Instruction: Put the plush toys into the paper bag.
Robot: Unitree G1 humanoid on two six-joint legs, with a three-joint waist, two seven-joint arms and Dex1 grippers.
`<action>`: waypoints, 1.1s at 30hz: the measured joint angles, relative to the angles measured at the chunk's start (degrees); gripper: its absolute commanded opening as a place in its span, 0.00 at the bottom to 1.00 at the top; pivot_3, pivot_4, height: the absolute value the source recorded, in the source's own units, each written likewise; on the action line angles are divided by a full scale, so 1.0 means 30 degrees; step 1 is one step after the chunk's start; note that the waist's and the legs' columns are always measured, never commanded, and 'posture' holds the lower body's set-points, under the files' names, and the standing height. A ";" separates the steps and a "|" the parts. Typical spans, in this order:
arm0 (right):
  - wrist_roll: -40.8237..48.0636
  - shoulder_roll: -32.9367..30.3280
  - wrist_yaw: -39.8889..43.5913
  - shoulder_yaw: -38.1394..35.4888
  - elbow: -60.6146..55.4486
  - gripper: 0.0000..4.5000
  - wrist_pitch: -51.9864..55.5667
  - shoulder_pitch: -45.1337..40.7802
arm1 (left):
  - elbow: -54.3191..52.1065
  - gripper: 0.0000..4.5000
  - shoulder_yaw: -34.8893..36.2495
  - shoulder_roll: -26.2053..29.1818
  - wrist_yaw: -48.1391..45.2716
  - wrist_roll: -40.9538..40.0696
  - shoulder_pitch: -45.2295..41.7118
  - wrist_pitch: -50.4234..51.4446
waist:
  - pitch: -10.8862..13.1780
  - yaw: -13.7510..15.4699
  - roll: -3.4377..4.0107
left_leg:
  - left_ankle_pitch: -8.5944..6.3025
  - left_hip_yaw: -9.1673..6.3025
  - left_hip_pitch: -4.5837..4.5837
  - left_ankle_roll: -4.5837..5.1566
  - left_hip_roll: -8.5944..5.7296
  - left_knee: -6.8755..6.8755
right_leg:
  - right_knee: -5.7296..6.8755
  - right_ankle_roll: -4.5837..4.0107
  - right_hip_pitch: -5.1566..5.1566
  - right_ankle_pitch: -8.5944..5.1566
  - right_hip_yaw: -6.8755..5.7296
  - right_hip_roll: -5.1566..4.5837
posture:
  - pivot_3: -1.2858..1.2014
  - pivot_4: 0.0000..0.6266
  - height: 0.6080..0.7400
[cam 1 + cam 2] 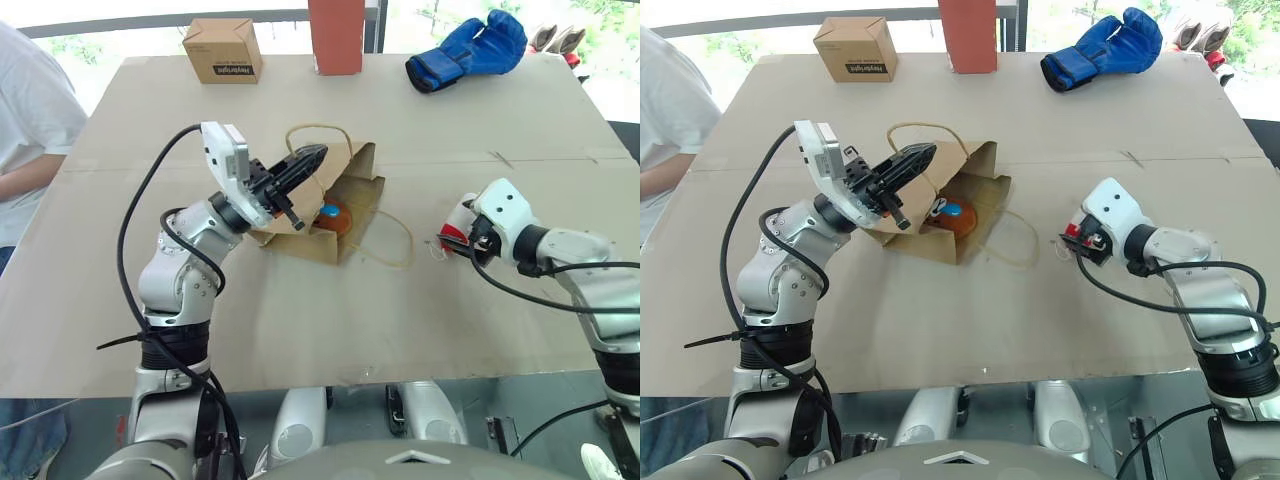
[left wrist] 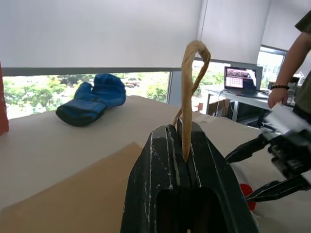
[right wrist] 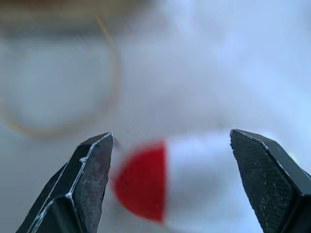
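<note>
The brown paper bag [image 1: 340, 240] lies on its side mid-table with its mouth facing right. My left gripper [image 1: 306, 160] is shut on one tan loop handle [image 2: 194, 53] and holds the bag's upper edge up. Inside the mouth rests the round brown plush toy [image 1: 335, 220] with a blue patch. The white rocket plush toy [image 3: 209, 179], red at one end, lies on the table to the right of the bag. My right gripper [image 1: 447, 243] stands open right over it, a finger on each side and neither pressing it.
The bag's other handle [image 1: 398, 238] lies flat on the table between bag and rocket. At the far edge stand a small cardboard box [image 1: 222, 50], a tall red box [image 1: 336, 35] and a blue boxing glove [image 1: 468, 50]. A person [image 1: 25, 120] sits at the left.
</note>
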 measured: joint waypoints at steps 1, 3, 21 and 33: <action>-0.0155 0.0284 -0.0147 0.0270 0.0820 0.71 -0.0118 -0.0426 | 0.0002 0.00 -0.0092 -0.0054 -0.0008 -0.0008 -0.0080 0.0007 | -0.0001 0.0012 0.0007 | 0.0000 -0.0002 0.0001 0.0000 -0.0002 0.0001 | 0.0001 0.0000 -0.0002 0.0000 0.0001 -0.0001 | 0.52 0.24 1.00; -0.0618 0.0321 -0.0419 0.0821 0.1733 0.56 -0.0666 -0.1140 | 0.0002 0.00 -0.0158 -0.0128 0.0008 -0.0008 -0.0312 0.0032 | -0.0009 0.0082 -0.0004 | 0.0000 -0.0013 -0.0006 0.0001 -0.0002 0.0003 | -0.0001 0.0001 0.0005 0.0001 -0.0009 0.0000 | 0.52 0.24 1.00; 0.1774 0.0852 0.1276 0.0206 -0.4103 0.01 -0.3512 -0.1744 | -0.0024 0.00 0.0389 -0.0531 0.0504 -0.2845 -0.0448 0.1759 | 0.0007 -0.0116 -0.0004 | -0.0002 -0.0088 -0.0017 0.0001 0.0009 0.0035 | 0.0002 0.0019 0.0029 0.0001 -0.0035 0.0038 | 0.52 0.24 1.00; 0.1537 0.5362 0.1807 0.3799 0.1869 0.01 -0.6327 -0.4430 | -0.0067 0.00 0.0286 -0.0551 -0.0402 -0.4630 -0.1146 0.2843 | 0.0007 0.0117 -0.0005 | -0.0001 -0.0076 -0.0025 -0.0001 -0.0008 0.0025 | -0.0005 0.0008 0.0022 0.0005 -0.0017 0.0028 | 0.52 0.24 1.00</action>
